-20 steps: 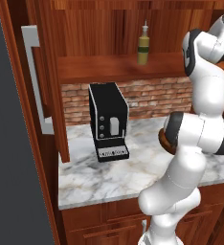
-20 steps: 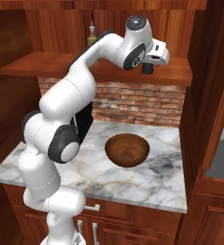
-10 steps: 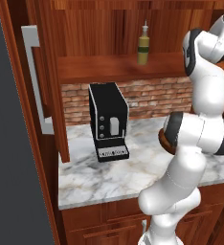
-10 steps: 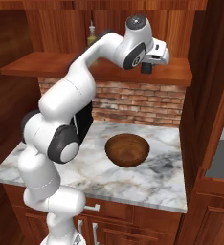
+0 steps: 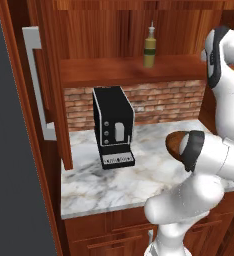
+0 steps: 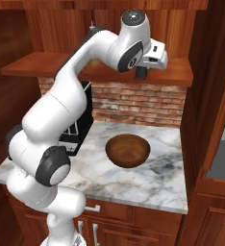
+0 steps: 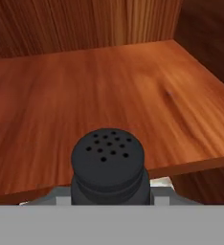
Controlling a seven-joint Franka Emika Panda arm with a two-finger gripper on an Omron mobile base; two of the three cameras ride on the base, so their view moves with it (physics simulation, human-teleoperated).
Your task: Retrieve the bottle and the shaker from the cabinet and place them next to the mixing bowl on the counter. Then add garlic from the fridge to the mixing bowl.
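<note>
shelf [image 6: 181, 72]: wooden, above counter
counter [image 6: 167, 185]: marble, holds bowl [image 6: 128, 150]
bottle [image 5: 149, 46]: upright on shelf, 9 o'clock of arm
gripper [image 6: 142, 73]: clamped on shaker
shaker [image 7: 108, 165]: dark, holed cap, at shelf's front edge

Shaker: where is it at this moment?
The shaker sits low in the hand view, gripped by the hand over the cabinet shelf's right front edge.

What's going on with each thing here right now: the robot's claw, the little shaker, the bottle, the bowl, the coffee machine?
gripper: shut on the shaker, at the cabinet shelf's front edge.
shaker: upright, held between the fingers.
bottle: upright on the cabinet shelf, untouched.
mixing bowl: upright on the counter, empty.
coffee machine: standing on the counter, against the brick wall.
</note>
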